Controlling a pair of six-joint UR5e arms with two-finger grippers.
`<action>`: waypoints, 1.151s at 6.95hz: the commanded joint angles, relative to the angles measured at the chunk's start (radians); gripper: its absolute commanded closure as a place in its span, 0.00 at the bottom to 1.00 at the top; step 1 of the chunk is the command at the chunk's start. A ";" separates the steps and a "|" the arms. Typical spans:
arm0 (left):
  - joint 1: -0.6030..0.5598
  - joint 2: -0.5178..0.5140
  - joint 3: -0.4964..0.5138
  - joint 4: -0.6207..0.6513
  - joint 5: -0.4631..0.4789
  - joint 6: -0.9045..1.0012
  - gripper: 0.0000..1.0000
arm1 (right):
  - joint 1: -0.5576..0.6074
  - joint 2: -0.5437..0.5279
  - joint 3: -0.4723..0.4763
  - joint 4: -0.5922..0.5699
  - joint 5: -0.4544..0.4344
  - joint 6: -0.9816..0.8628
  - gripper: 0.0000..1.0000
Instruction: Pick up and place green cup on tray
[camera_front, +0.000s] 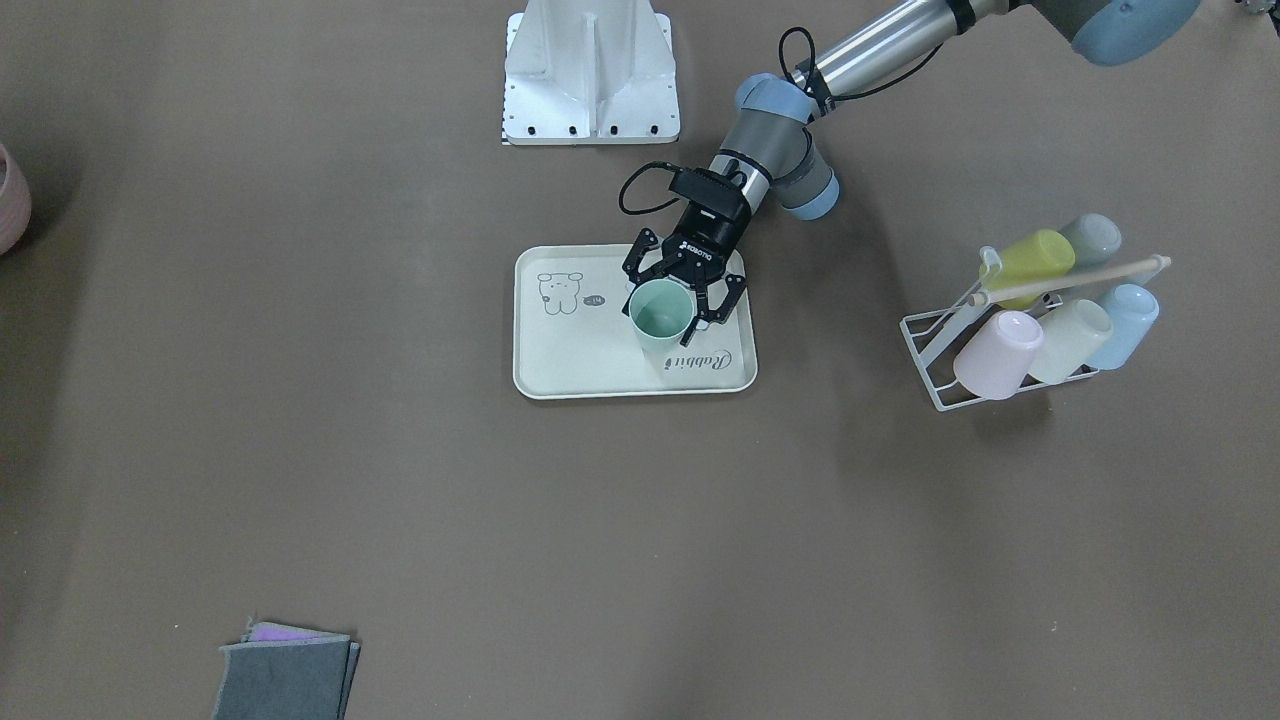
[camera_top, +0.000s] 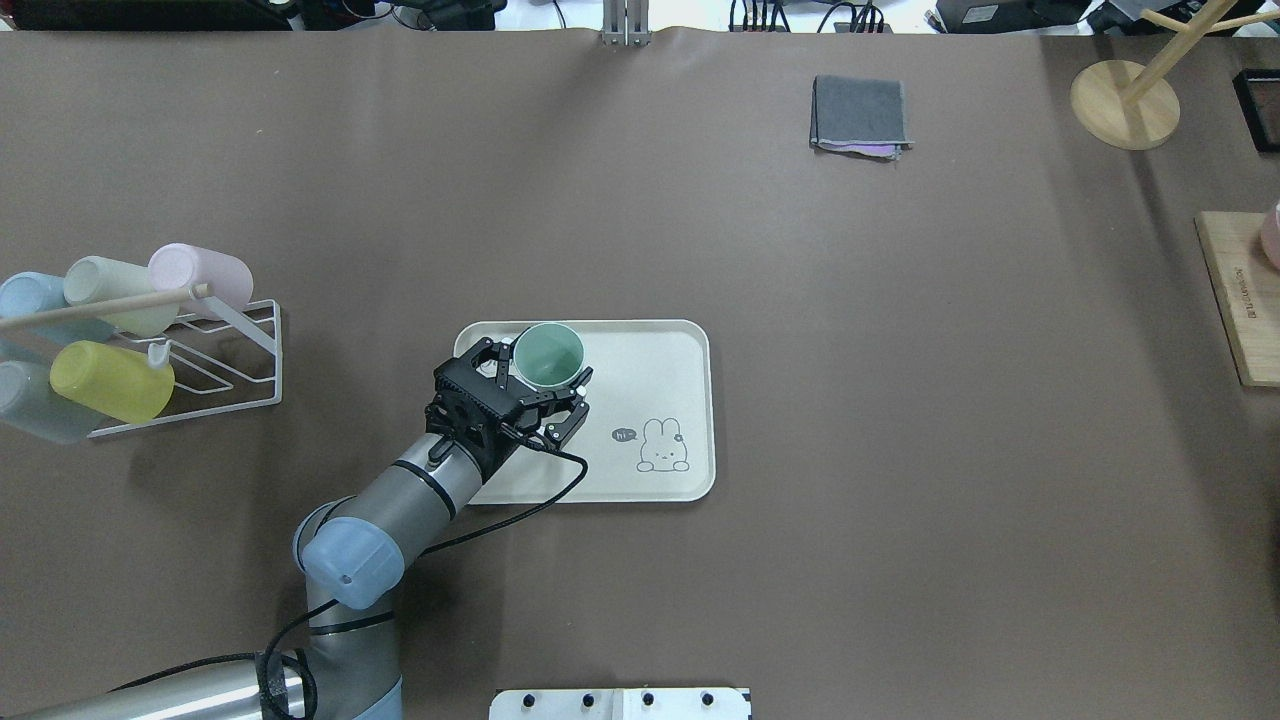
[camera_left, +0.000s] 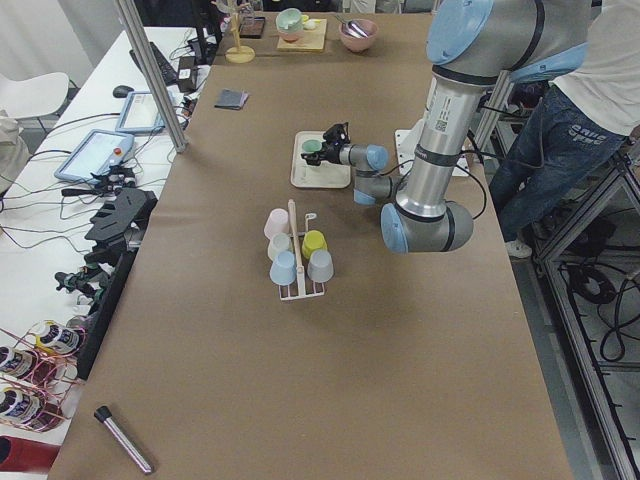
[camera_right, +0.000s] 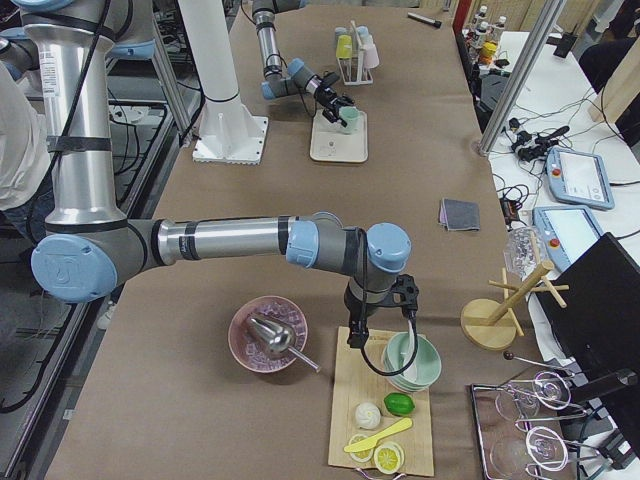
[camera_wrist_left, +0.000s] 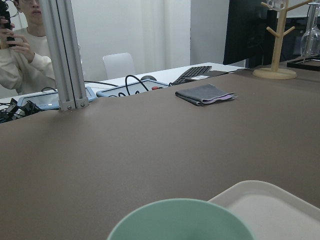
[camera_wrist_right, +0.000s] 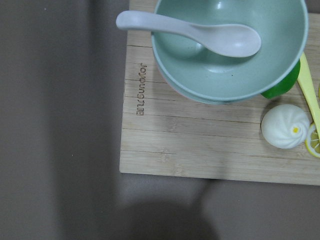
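The small pale mint-green plastic tumbler (camera_front: 660, 312) stands upright with its mouth up, inside the cream-white rectangular tray (camera_top: 640, 360) with rounded corners. It is in the part of the tray farthest from the rabbit drawing, close to the rim, with its foot by the script lettering. It looks set down on the tray floor, though the contact under its base is not plainly shown.

The left gripper (camera_top: 541, 368) reaches in over the tray's robot-side edge, and its black fingers (camera_top: 497, 357) are spread wide, one on each side of the tumbler's wall. I cannot tell whether the pads press the plastic or stand just off it.

What matters for the next move is that the tumbler's long axis is vertical while the gripper comes at it from the side, nearly level. The cup therefore sits straight ahead, between the fingers, and any retreat probably has to run back along that same line — sideways drift would likely tip it or push it toward the rim.

The right gripper (camera_right: 362, 335) is well apart from the tray, over a wooden board that carries a mint bowl (camera_wrist_right: 230, 45) with a white spoon. Its fingers stand wide open. The left arm is by far the nearer.
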 joint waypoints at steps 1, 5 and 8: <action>0.000 0.000 0.001 0.000 0.000 0.000 0.09 | 0.000 0.001 0.001 0.001 0.000 0.001 0.00; -0.003 -0.002 -0.040 -0.020 -0.009 -0.017 0.02 | 0.000 0.002 0.001 0.001 0.000 0.001 0.00; -0.027 0.021 -0.095 -0.015 -0.027 -0.009 0.02 | 0.000 0.007 0.001 -0.003 0.000 0.002 0.00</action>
